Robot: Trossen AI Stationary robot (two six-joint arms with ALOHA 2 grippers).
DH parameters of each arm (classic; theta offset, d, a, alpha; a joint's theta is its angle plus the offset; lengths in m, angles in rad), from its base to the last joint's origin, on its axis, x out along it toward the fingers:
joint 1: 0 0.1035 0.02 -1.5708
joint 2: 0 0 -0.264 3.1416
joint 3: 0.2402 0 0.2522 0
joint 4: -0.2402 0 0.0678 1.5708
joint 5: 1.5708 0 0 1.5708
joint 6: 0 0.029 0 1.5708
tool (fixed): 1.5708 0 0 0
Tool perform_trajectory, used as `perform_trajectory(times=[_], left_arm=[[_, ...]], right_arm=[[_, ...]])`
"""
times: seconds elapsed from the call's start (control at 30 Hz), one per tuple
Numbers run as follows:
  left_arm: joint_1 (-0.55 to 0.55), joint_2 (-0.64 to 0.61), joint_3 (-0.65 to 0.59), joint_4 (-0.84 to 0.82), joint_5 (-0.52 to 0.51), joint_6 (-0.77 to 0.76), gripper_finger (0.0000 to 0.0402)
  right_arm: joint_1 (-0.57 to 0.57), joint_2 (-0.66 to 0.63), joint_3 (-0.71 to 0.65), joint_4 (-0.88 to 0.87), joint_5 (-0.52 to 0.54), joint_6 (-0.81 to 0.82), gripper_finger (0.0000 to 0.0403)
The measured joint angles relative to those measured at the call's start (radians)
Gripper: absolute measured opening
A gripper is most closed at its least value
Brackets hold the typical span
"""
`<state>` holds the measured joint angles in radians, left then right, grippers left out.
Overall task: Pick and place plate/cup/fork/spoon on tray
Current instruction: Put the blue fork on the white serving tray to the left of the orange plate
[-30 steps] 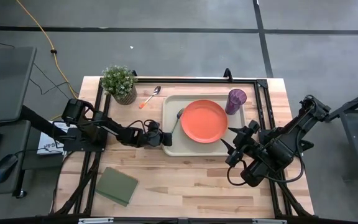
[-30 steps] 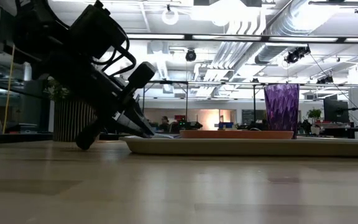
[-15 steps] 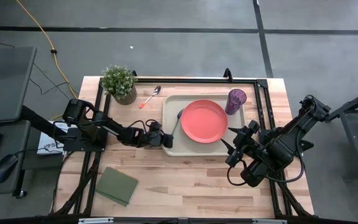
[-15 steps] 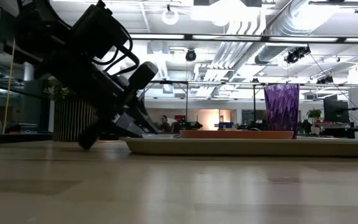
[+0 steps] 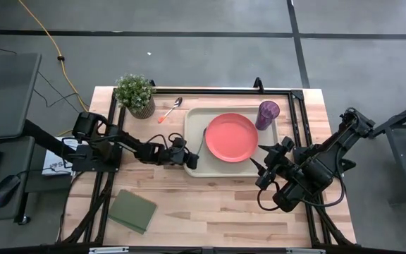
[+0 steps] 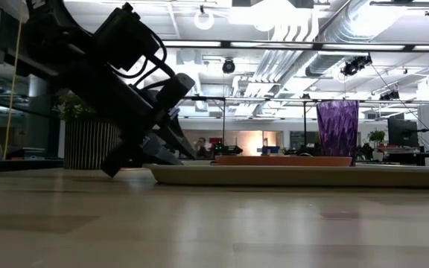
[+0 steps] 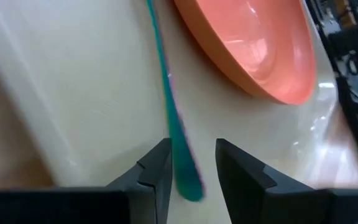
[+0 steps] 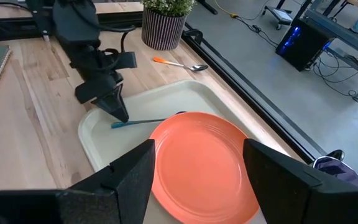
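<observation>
The beige tray (image 5: 192,116) holds the orange-red plate (image 5: 231,137) and, at its far right corner, the purple cup (image 5: 267,113). The teal fork (image 5: 202,138) lies flat on the tray floor left of the plate. My left gripper (image 5: 192,159) is low over the tray's left rim. It is open, with its fingers on either side of the fork's handle end (image 7: 186,177). The orange-handled spoon (image 5: 169,111) lies on the table left of the tray's far corner. My right gripper (image 8: 197,180) is open and empty near the tray's near right corner. My left gripper has one finger (image 7: 157,168) on each side of the fork's handle end (image 7: 184,163), coming slanting down from the table's left. I cannot tell whether either finger touches it. The fork lies along the tray floor (image 8: 138,122).
A potted plant (image 5: 135,94) stands at the far left next to the spoon. A flat green pad (image 5: 133,210) lies near the front left. Black frame rails (image 5: 296,120) run along the table's sides and back. Bare wood lies in front of the tray.
My left gripper has shifted a little toward the table's right, farther over the tray's left rim. The plate and cup have stayed where they were.
</observation>
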<state>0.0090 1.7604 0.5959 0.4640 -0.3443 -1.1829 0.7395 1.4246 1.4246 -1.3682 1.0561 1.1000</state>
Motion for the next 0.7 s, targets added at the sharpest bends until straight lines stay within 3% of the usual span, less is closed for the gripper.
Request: perform_trajectory(times=[0.4,0.5,0.63,0.7], left_arm=[[0.092,-0.164,-0.001,-0.085,0.082,0.214,0.0101],[0.065,-0.177,0.001,-0.113,0.119,0.288,0.0075],[-0.006,-0.154,0.021,-0.181,0.135,0.365,0.0012],[-0.041,-0.141,0.049,-0.217,0.126,0.401,0.0010]], right_arm=[[0.000,0.000,0.000,0.000,0.000,0.000,0.0236],[0.000,0.000,0.000,0.000,0.001,0.000,0.0236],[0.000,0.000,0.000,0.000,0.015,0.000,0.0236],[0.000,0.000,0.000,0.000,0.028,0.000,0.0236]])
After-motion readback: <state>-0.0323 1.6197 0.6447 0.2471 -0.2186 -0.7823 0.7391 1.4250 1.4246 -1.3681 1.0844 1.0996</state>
